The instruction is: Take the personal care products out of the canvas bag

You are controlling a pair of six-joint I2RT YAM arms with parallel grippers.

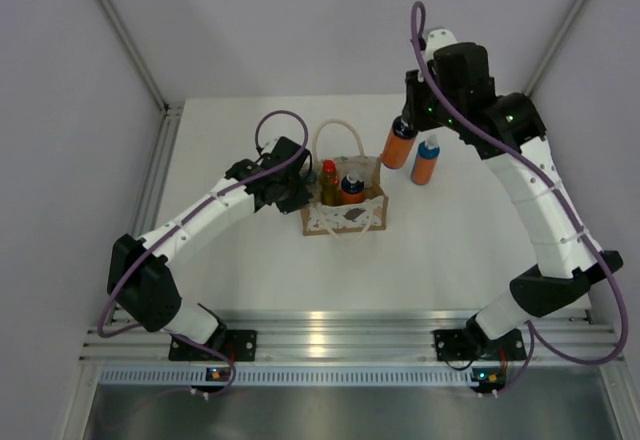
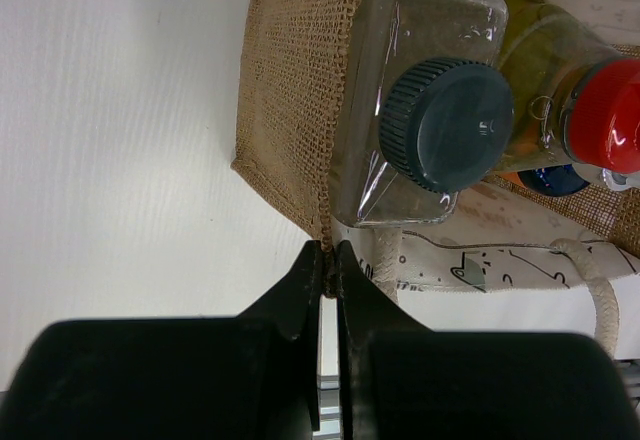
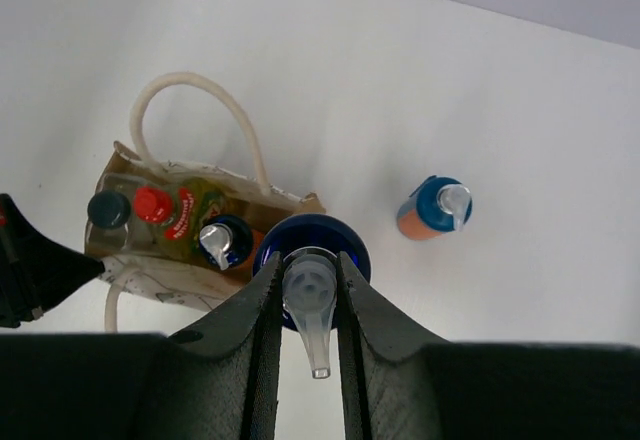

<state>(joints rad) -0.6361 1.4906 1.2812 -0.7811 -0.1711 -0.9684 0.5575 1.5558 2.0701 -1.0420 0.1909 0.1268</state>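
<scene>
Right jaws clamp orange bottle; left jaws pinch bag; label illegible.

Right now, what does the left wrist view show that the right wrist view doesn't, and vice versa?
Left wrist only: a close view of the left fingers shut on the canvas bag at its corner. Right wrist only: the right fingers clamping a pump bottle, and a second orange bottle standing on the table. Both: the bag holding the grey-capped bottle, the red-capped bottle and a blue-capped bottle.
</scene>
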